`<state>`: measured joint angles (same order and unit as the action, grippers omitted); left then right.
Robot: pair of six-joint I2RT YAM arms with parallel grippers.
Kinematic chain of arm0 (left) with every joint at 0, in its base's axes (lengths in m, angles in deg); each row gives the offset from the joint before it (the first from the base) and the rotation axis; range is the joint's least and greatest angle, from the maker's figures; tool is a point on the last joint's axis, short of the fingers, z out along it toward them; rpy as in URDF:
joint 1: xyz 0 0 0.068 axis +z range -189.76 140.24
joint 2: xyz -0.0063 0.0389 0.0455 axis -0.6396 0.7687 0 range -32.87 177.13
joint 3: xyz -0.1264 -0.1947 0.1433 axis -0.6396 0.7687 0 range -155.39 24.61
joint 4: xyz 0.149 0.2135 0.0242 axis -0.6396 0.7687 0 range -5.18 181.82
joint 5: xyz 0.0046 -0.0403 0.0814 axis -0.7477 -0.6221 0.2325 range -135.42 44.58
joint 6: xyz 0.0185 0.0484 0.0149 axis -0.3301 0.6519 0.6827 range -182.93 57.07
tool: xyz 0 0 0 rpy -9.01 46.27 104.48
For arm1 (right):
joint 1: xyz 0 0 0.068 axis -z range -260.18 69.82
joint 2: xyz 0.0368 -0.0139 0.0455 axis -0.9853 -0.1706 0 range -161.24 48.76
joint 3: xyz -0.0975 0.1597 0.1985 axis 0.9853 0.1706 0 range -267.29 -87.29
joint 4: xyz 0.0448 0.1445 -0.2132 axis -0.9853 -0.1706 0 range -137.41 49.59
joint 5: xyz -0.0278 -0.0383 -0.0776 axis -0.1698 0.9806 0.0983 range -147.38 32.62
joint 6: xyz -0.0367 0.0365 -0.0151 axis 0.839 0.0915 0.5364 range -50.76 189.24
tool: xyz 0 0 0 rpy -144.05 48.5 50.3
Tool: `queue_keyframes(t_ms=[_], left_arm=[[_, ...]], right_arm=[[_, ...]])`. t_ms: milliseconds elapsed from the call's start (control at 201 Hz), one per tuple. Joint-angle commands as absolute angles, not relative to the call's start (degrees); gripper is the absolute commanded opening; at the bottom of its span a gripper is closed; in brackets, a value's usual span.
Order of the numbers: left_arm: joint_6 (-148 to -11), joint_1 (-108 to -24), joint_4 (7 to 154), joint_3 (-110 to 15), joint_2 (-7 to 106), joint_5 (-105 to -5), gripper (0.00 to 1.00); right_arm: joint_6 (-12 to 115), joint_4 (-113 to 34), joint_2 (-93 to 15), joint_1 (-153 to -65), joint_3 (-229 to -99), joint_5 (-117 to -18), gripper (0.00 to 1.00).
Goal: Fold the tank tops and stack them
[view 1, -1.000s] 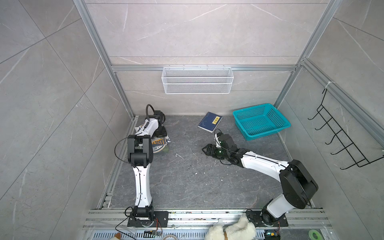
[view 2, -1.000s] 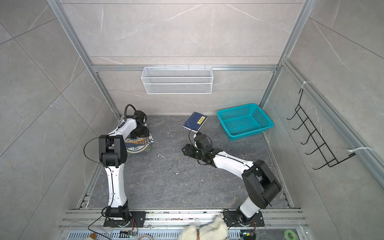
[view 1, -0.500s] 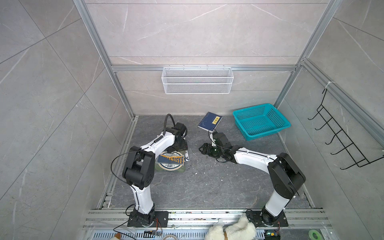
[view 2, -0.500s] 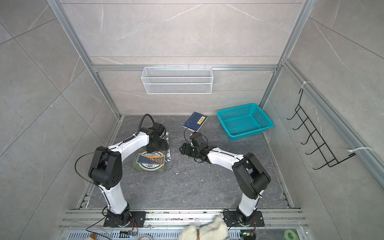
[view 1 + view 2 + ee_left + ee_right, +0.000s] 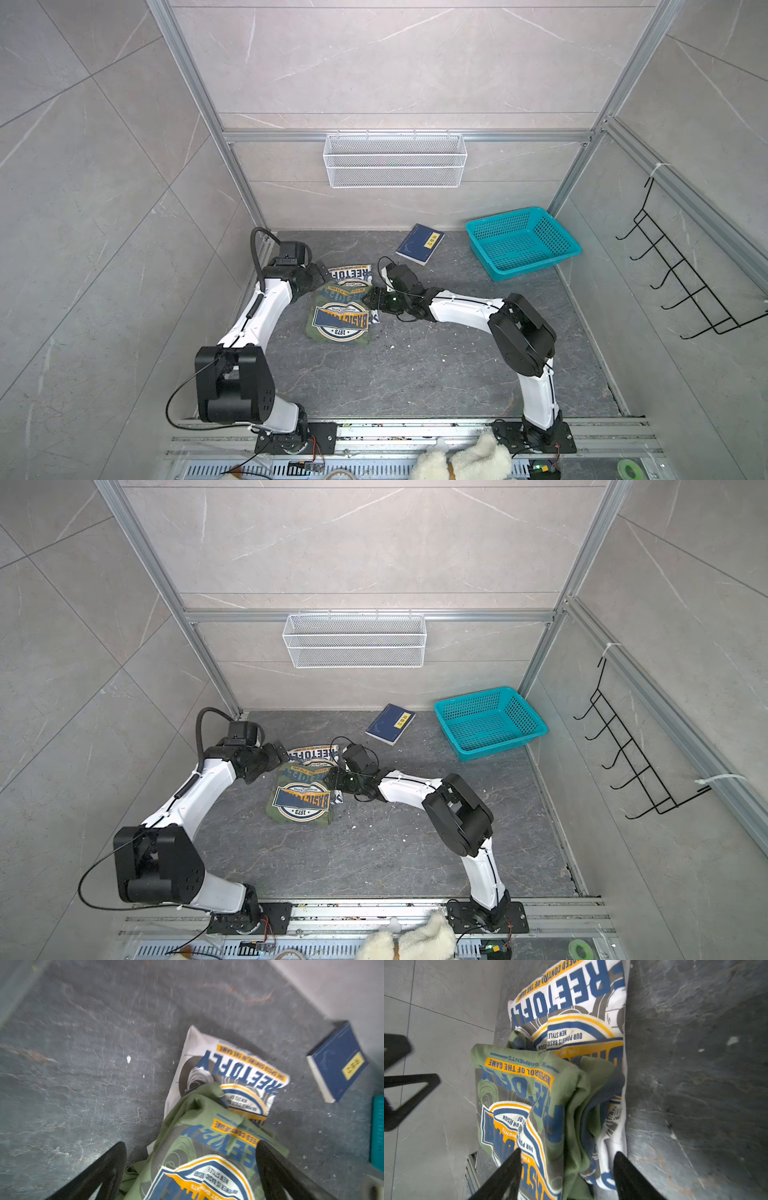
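Here, tank tops point(image 5: 338, 320) stacked, outside teal basket point(image 5: 552, 235)

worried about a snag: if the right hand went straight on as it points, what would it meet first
Most likely the olive green tank top, its bunched edge between the right hand's open fingers; depth is unclear.
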<state>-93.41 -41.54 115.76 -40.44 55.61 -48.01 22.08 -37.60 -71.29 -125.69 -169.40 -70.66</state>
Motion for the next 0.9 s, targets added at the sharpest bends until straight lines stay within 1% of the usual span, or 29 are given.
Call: queue_keyframes(t_ms=[0, 234, 333, 443, 518, 622, 702, 816, 896], left_arm=[[-91.5, -41.0, 110.3, -40.0, 57.2, -54.3, 0.95], [-92.1, -40.5, 108.7, -40.2, 62.1, -57.3, 0.75], [-92.2, -40.5, 108.6, -40.4, 63.2, -57.7, 0.65], [-92.2, -40.5, 108.5, -40.1, 62.9, -58.0, 0.55], [-92.2, -40.5, 108.8, -40.2, 63.1, -57.9, 0.47], [-92.8, -40.5, 108.2, -39.9, 62.2, -58.9, 0.28], [-93.6, -40.4, 107.6, -38.9, 60.2, -59.2, 0.18], [-94.2, -40.3, 107.8, -38.2, 57.0, -58.1, 0.1], [-94.9, -40.0, 108.2, -38.1, 54.5, -57.7, 0.07]], right_arm=[[21.1, -40.3, -74.8, -126.1, -173.7, -70.4, 0.69], [21.7, -44.5, -80.0, -126.1, -180.0, -69.9, 0.61], [21.5, -45.2, -81.3, -126.1, -181.9, -70.4, 0.55], [21.5, -45.1, -81.2, -126.1, -182.2, -70.4, 0.45], [21.7, -45.4, -80.9, -126.3, -182.6, -70.5, 0.36], [21.9, -45.6, -80.0, -126.5, -183.3, -70.8, 0.21], [22.8, -46.1, -78.5, -126.6, -183.6, -70.4, 0.11], [24.1, -46.8, -75.8, -126.8, -183.9, -70.0, 0.02], [24.7, -46.8, -74.3, -126.8, -183.9, -69.8, 0.0]])
